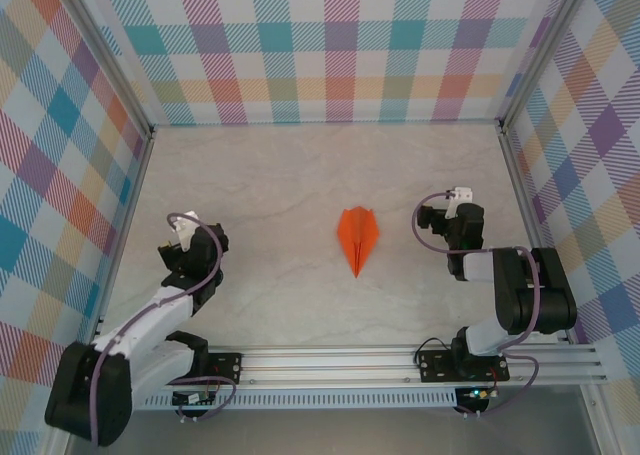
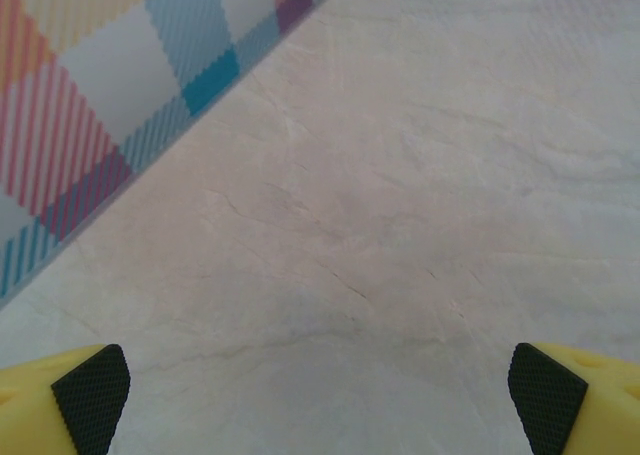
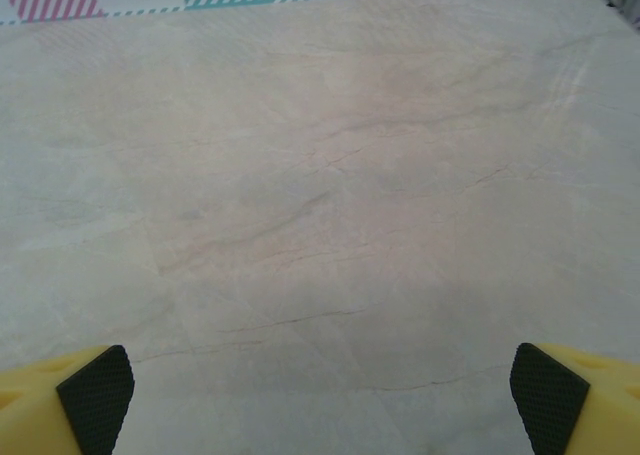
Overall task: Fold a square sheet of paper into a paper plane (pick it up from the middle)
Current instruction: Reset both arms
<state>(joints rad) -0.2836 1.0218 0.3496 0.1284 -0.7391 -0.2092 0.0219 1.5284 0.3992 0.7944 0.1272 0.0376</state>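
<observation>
**Overhead and wrist views, end of the folding sequence.** The paper plane (image 1: pixel 358 237) is bright-orange paper creased into a narrow dart with a centre fold. It lies flat on the pale marbled table (image 1: pixel 270 175), its pointed nose toward the arm bases and its blunt tail toward the far plaid wall.

The left gripper (image 2: pixel 319 400) stands well apart to the plane's left. The right gripper (image 3: pixel 320 400) stands nearer on the plane's right, though also apart from it, and neither touches the paper. Both pincers are released: in each wrist view the yellow fingers with their black pads (image 2: pixel 92 400) sit at opposite edges, jaws spread wide, with bare tabletop between them and nothing grasped.

**Step in hand (a judgement).** The paper is a finished dart rather than a flat square, and both arms are drawn away from the plane. The folding therefore reads as complete, or within a final check of it.

**What a next move would call for.** If the plane is simply to be left, the arms need only keep clear of it. If a crease wants firming, or the plane is to be lifted, one gripper must travel inward to the plane and descend over its centre fold. It must then close gently — thin paper slides on a smooth table and crumples under a hard pinch.
</observation>
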